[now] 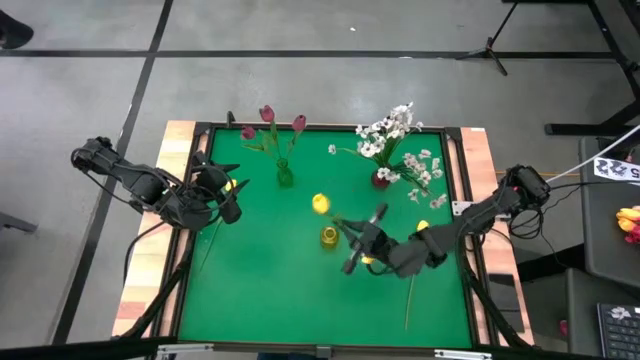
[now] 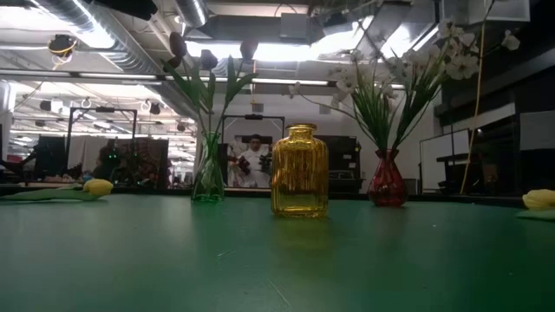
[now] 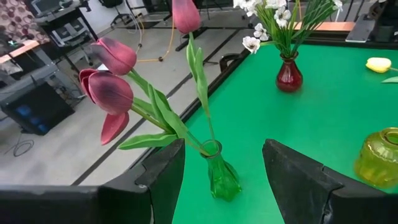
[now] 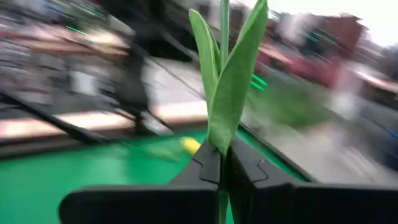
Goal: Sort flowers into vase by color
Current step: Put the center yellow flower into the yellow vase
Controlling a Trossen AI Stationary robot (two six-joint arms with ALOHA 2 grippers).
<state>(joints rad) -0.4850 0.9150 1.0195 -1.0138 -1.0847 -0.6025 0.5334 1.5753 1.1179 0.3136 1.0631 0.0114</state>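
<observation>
In the high view my right gripper (image 1: 345,228) is just right of the yellow vase (image 1: 329,237) and is shut on a yellow tulip whose head (image 1: 320,204) shows beyond the vase. My left gripper (image 1: 228,196) is open near the table's left edge and faces the green vase (image 3: 221,180), which holds the maroon tulips (image 3: 112,90) by their stems. A yellow tulip (image 1: 240,185) lies on the table beside its fingers. White sprays (image 1: 392,135) stand in the red vase (image 1: 381,179). Another yellow tulip (image 1: 422,226) lies at the right. My right gripper (image 4: 224,167) pinches the yellow tulip's green stem between its two fingers, at the base of the long leaves (image 4: 225,134). The stem and leaves run on past the fingertips, and the head is outside the wrist view. No part of the tulip shows on the table in the low view.
The three vases stand in the table's far half: green (image 2: 208,173) on the left, yellow (image 2: 299,171) in the middle, red (image 2: 387,178) on the right. Loose yellow tulips (image 2: 97,186) (image 2: 539,199) lie toward either side. A black frame borders the green mat.
</observation>
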